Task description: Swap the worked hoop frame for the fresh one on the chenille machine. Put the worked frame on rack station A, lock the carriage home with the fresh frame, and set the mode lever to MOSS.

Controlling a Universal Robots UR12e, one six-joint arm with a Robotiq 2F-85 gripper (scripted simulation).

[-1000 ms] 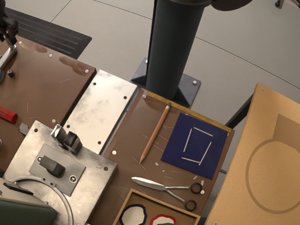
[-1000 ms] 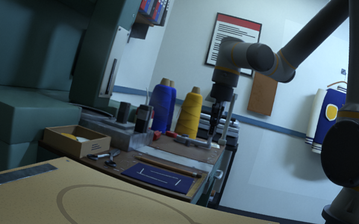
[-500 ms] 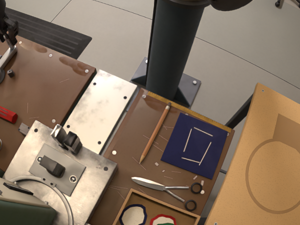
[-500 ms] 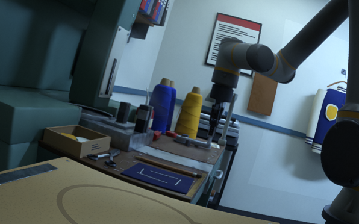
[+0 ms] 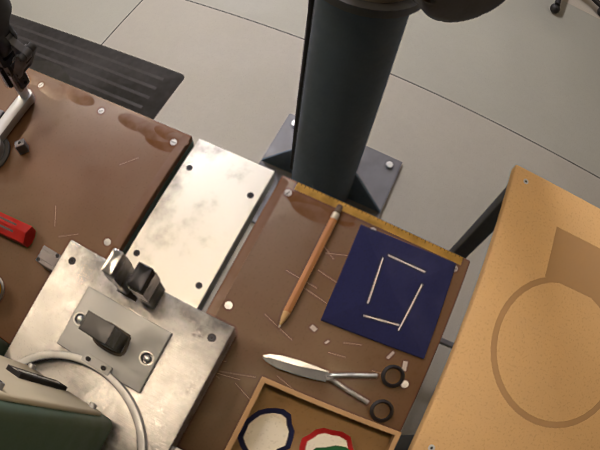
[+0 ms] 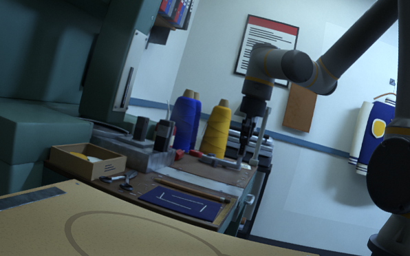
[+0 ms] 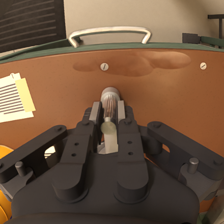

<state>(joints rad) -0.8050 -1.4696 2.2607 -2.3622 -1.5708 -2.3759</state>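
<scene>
At the far end of the brown bench a metal lever with a ribbed grip stands in my gripper's closed fingers. The gripper hangs straight down over the bench end, beside the yellow thread cone. In the side camera the gripper sits at the left edge, on the lever's silver arm. The machine's steel plate with a dark knob and a clamp block lies nearer the green machine body. A curved hoop rim shows at the plate's lower edge.
The bench's far edge with a metal handle lies just beyond the gripper. A paper note lies to its left. A pencil, a navy cloth, scissors and a wooden tray lie on the nearer bench. A tan board stands at right.
</scene>
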